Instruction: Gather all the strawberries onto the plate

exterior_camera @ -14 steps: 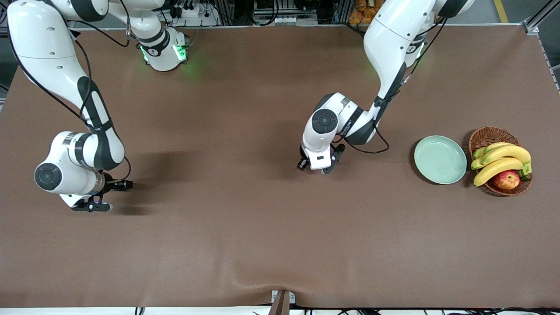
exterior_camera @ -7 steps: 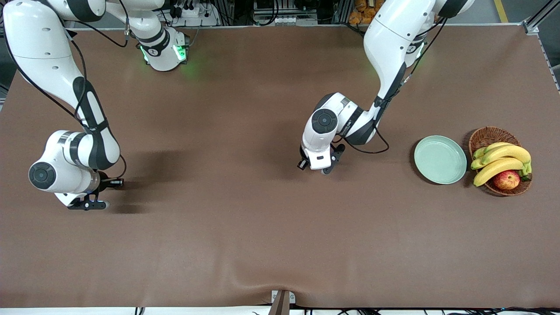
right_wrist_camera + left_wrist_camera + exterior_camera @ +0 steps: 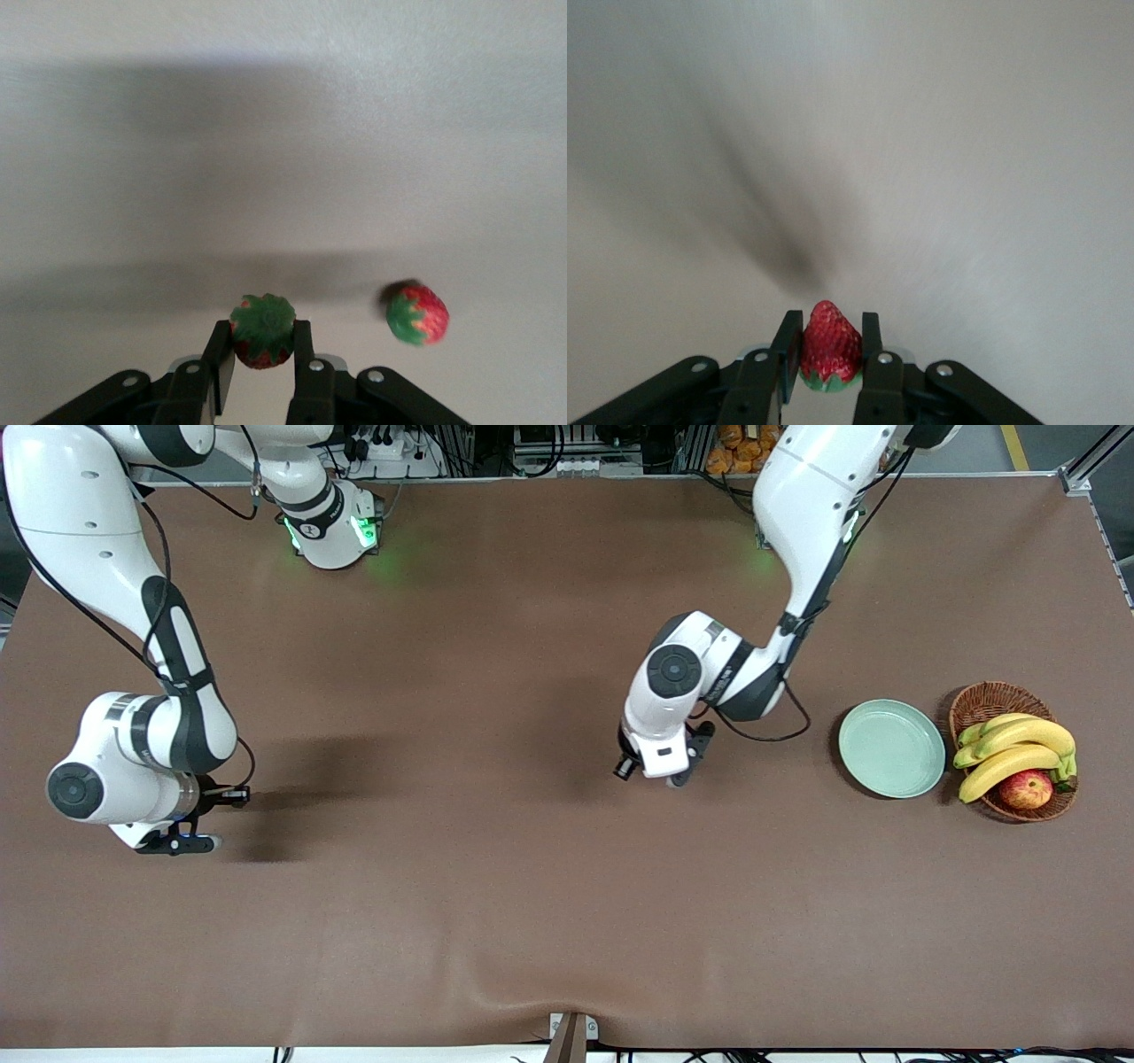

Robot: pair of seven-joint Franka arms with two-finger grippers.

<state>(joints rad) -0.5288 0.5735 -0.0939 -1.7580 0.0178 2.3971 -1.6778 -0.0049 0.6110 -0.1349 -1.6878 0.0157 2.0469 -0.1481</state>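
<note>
arms: glossy white shells, black joint bands | cables: black, looped | bases: green lights

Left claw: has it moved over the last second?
Yes. The left claw, shut on a strawberry, has shifted toward the plate and slightly nearer the front camera.

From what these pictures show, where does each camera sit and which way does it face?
Front view: high across the table, looking down at both arms, the plate and the basket.
Left wrist view: on the left arm's wrist, facing the cloth past the left gripper, shut on a strawberry.
Right wrist view: on the right wrist; right gripper shut on a second strawberry, a third strawberry lying beside.
Both wrist views share the tablecloth alone.
</note>
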